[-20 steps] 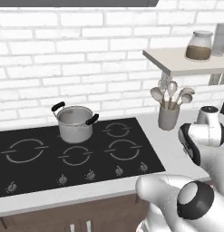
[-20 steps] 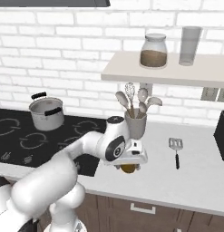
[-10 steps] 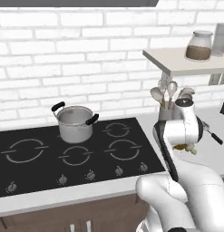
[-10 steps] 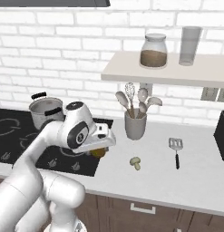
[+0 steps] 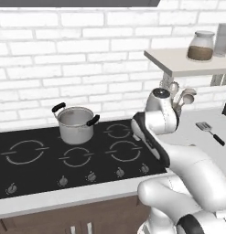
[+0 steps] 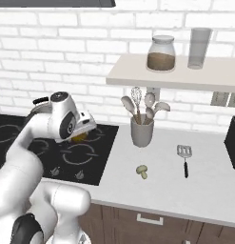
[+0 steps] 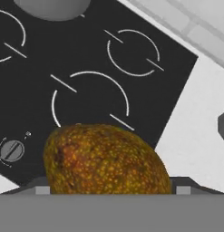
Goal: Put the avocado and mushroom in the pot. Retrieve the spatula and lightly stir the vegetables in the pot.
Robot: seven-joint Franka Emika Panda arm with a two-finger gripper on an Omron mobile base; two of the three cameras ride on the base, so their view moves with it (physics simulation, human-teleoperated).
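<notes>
My gripper [image 6: 82, 133] hovers over the right burners of the black cooktop [image 6: 24, 143], shut on the avocado [image 7: 104, 158], a brown-yellow speckled fruit that fills the space between the fingers in the hand view. The avocado [image 6: 79, 138] also peeks out under the hand in the right base view. At the back middle of the cooktop, apart from the gripper, stands the steel pot [image 5: 75, 123] with black handles. The mushroom [image 6: 142, 171] lies on the white counter in front of the utensil cup. The spatula [image 6: 184, 157] lies flat on the counter further right, also seen as spatula [image 5: 208, 131].
A grey cup of pale spoons and a whisk [image 6: 141, 133] stands by the cooktop's right edge. Above it a shelf [image 6: 138, 76] carries a jar [image 6: 161, 53] and a glass [image 6: 200, 47]. A dark appliance [image 6: 232, 147] sits at the far right.
The arm has swung left from the counter to above the cooktop, carrying the avocado with it. The mushroom and spatula have stayed where they were.
</notes>
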